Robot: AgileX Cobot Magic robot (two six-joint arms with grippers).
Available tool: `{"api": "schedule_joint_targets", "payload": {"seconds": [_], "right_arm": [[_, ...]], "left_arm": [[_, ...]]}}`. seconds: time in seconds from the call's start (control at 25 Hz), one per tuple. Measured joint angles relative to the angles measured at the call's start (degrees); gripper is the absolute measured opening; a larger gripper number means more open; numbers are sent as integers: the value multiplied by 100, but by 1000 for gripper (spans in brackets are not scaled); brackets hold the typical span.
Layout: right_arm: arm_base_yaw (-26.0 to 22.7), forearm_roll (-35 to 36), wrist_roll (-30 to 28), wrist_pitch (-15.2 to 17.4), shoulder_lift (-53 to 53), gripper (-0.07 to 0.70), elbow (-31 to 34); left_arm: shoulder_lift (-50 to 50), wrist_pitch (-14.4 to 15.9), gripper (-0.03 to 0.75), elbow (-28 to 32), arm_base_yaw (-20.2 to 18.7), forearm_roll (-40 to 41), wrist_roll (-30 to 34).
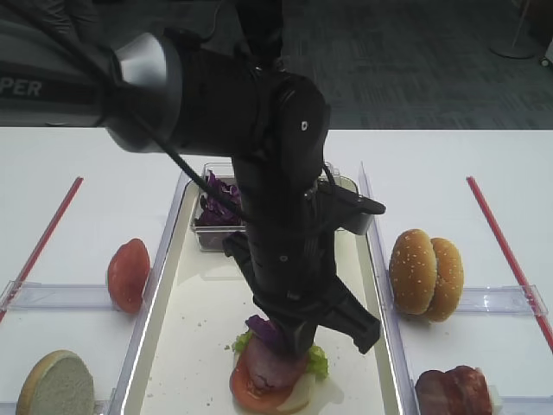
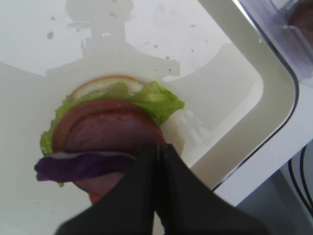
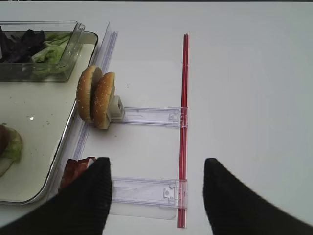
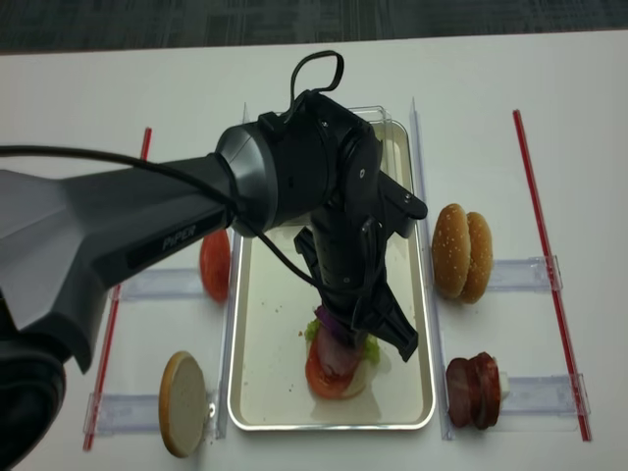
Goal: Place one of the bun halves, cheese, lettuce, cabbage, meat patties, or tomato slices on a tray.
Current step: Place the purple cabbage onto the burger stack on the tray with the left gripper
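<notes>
At the far left of the overhead view, a pale-faced cut bun half with a tan edge (image 4: 183,403) stands on edge in a clear plastic rack (image 4: 132,412), and above it a flat red-orange tomato slice (image 4: 215,266) stands in a second clear rack.

In the middle lies the long rectangular cream-white tray with a shiny raised metal rim (image 4: 263,339). At its upper end sits a small clear plastic box (image 1: 214,233) holding dark purple crinkly cabbage leaves (image 1: 219,202); the right wrist view shows light green ruffled lettuce (image 3: 53,53) in the same box beside the purple leaves. At the tray's lower end is a stack: a pale bun base, a green lettuce leaf (image 2: 151,98), a red tomato disc (image 2: 93,110) and a round pink ham-like meat slice (image 2: 115,134).

The left gripper (image 2: 159,156) stands directly over this stack, its two black fingers pressed together. A small flat purple cabbage shred (image 2: 80,165) lies across the pink slice's upper edge, reaching left from the fingertips; its right end meets them, but whether it is pinched between them cannot be told.

Right of the tray, two golden-brown sesame-seeded bun halves (image 4: 464,251) stand side by side on a clear rack, and lower down dark red-brown meat rounds (image 4: 474,391) stand on another. The right gripper (image 3: 156,188) is raised clear of the food, its fingers partly open, holding nothing.
</notes>
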Motion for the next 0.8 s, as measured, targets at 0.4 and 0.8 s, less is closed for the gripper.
{"api": "schedule_joint_targets", "payload": {"seconds": [0.4, 0.8], "right_arm": [[0, 0, 0, 0, 0, 445, 0], [0, 0, 0, 0, 0, 445, 0]], "left_arm": [[75, -102, -20, 0, 0, -25, 33], [75, -137, -20, 0, 0, -173, 146]]}}
